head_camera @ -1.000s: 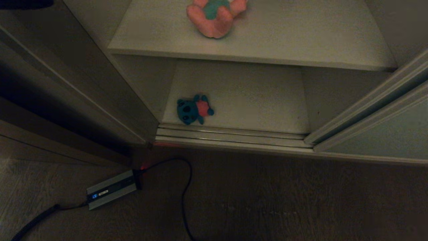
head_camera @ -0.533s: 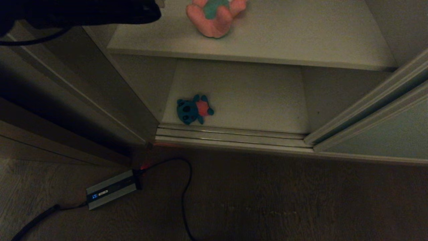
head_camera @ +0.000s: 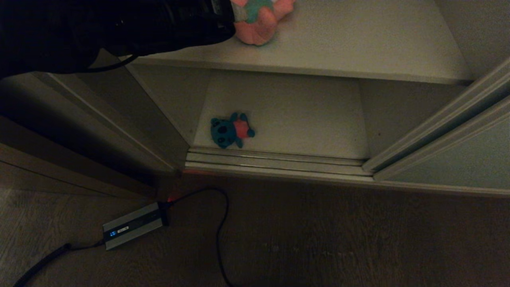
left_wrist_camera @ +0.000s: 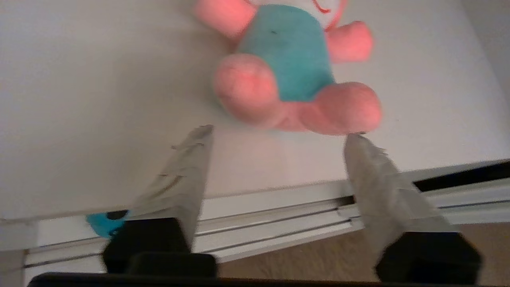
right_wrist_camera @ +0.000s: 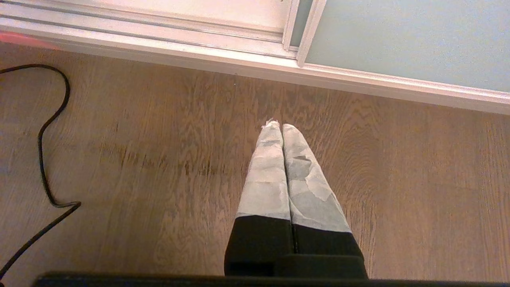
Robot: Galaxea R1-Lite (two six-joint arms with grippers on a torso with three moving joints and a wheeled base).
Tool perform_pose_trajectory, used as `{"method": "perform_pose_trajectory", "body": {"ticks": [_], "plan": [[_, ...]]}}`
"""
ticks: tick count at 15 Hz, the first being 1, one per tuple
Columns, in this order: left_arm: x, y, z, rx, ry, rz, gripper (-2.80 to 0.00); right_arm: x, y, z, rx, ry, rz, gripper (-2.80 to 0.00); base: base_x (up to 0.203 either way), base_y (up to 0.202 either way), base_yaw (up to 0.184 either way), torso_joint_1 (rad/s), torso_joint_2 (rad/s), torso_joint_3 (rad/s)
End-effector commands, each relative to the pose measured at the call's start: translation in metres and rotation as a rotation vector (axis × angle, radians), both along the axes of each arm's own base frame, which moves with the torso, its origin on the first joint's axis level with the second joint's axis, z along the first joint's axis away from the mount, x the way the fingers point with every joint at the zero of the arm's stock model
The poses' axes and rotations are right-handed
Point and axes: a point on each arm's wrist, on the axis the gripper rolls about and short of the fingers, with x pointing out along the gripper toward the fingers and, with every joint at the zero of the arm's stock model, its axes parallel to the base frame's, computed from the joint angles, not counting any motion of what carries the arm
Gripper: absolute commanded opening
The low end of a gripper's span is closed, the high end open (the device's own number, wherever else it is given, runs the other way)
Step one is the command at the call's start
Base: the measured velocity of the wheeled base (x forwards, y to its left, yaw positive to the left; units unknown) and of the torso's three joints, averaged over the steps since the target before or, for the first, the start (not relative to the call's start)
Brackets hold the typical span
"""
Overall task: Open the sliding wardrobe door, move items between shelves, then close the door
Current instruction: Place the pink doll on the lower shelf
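Pink toy (left_wrist_camera: 295, 75) just beyond left pincer (left_wrist_camera: 279, 133).

The left arm (head_camera: 99, 28) is seen as a thick black body with a thin black cable hanging under it. On the left gripper (left_wrist_camera: 279, 135) two flat tapered fingers (left_wrist_camera: 187, 179) are wrapped in pale grey tape, wrinkled and frayed, and are set in black blocks. The right gripper (right_wrist_camera: 281, 125) is built and wrapped alike.
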Motion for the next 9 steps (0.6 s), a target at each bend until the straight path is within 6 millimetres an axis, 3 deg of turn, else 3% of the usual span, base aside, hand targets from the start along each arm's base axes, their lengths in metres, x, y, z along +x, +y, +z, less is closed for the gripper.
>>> {"method": "perform_pose_trajectory", "body": {"ticks": [1, 9], "plan": [[-0.0038, -0.0055, -0.0002, 0.000, 0.006, -0.020, 0.00, 0.0004, 0.0000, -0.0013, 0.000, 0.005, -0.001, -2.80, 0.000, 0.000, 0.000, 0.000, 0.00, 0.000], [-0.0083, -0.0021, -0.0040, 0.029, 0.072, -0.019, 0.00, 0.0004, 0.0000, -0.0013, 0.000, 0.005, -0.001, -2.80, 0.000, 0.000, 0.000, 0.000, 0.00, 0.000]]}}
